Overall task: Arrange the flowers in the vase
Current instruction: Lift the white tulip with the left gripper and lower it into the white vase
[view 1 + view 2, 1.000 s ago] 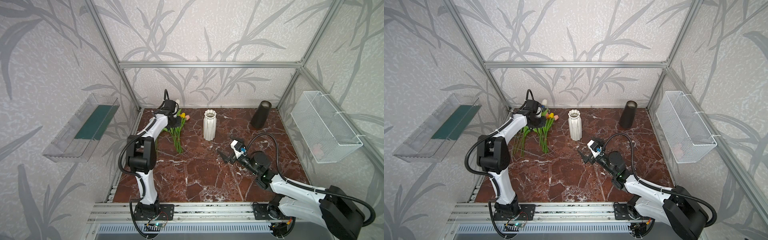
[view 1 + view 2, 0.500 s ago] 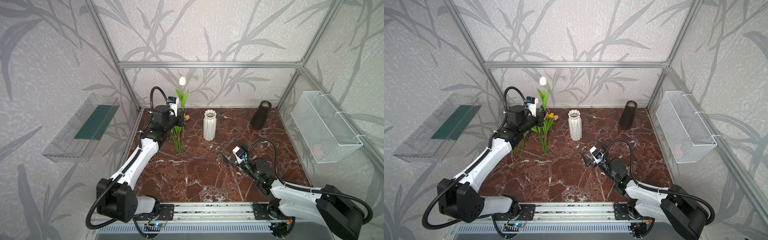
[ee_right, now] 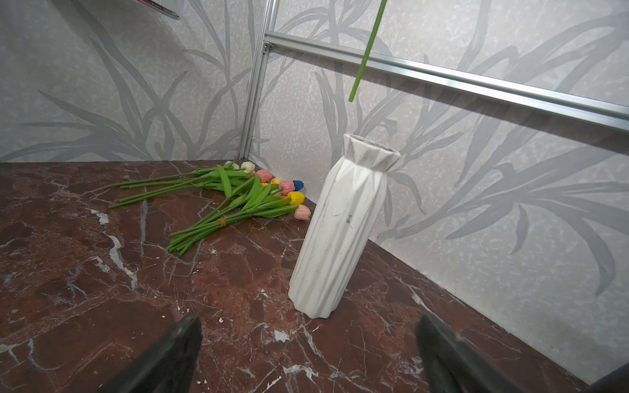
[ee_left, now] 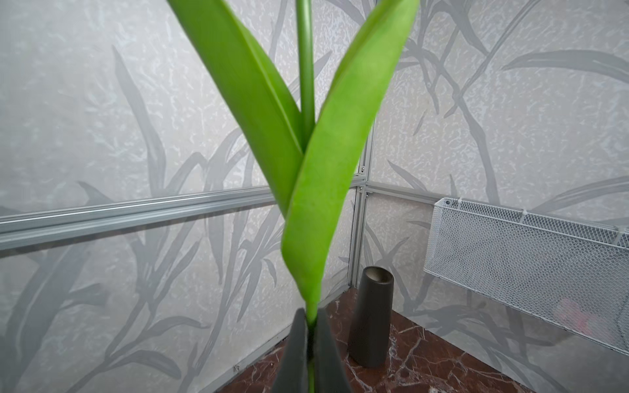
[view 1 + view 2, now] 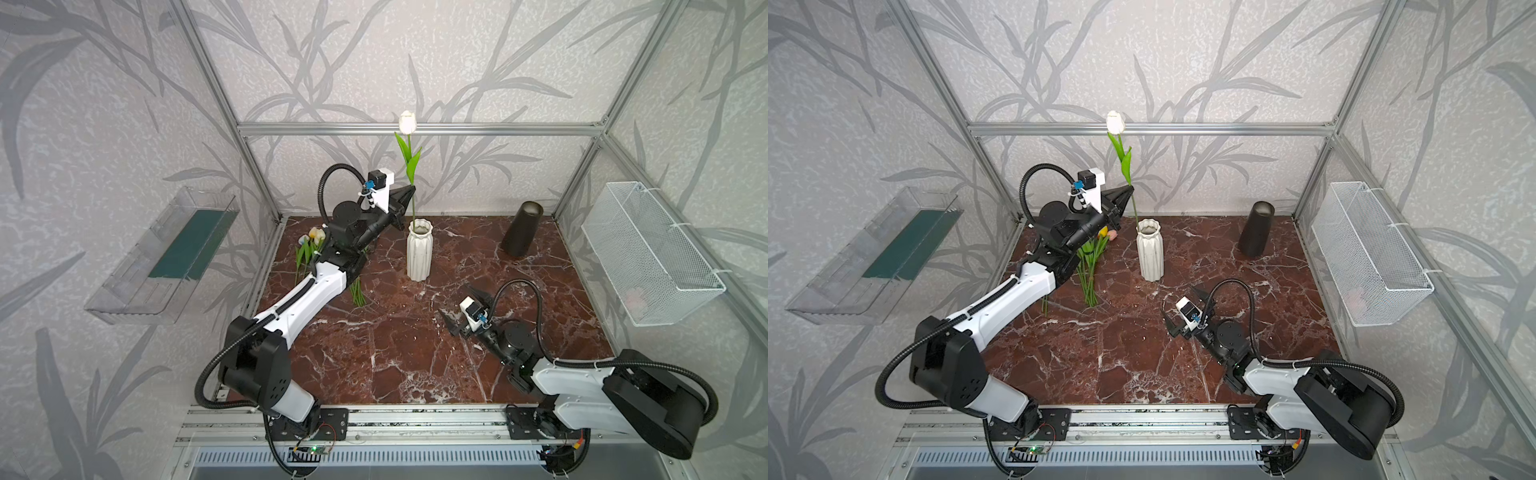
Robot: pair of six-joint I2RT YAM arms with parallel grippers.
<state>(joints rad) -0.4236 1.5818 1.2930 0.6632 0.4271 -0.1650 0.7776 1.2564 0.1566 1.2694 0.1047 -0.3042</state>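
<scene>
I see the flowers (image 3: pixel 238 194) lying bunched on the surface (image 5: pixel 395 353) at far left. The left claw (image 5: pixel 410 190) is clenched on the stem of the white tulip (image 5: pixel 407 121), which is held upright. Its cut end hangs above the mouth of the vase (image 5: pixel 419 249). The right claw (image 5: pixel 459 305) is released and empty, low over the surface.

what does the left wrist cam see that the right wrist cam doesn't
Only left wrist: left tool shut on the held tulip below its leaves, the dark vase, the mesh basket. Only right wrist: white vase, loose flowers lying on the table, open right tool, the stem's free end, not yet in the vase. Both: that stem, marble table.
</scene>
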